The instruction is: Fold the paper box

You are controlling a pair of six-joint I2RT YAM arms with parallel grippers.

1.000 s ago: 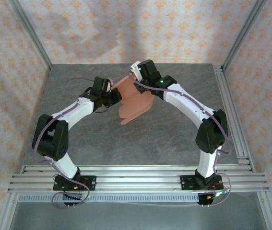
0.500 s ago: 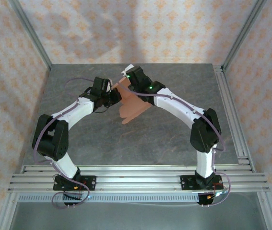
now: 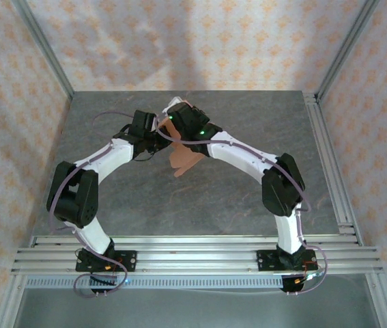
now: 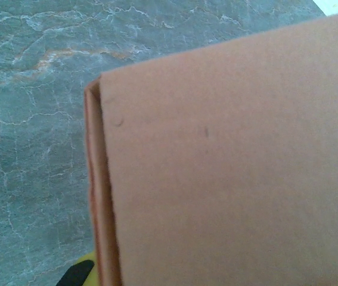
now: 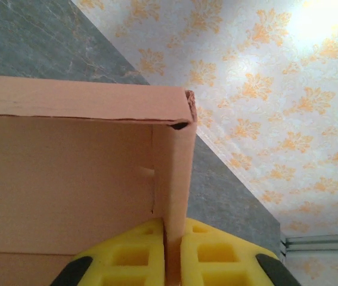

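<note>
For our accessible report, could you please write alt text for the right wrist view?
The right gripper pinches a wall of the salmon paper box between its yellow pads, beside a folded corner. Grey table and floral wallpaper lie behind.

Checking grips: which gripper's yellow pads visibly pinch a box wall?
The right gripper: its pads clamp a side wall of the paper box; the left gripper's are mostly hidden.
</note>
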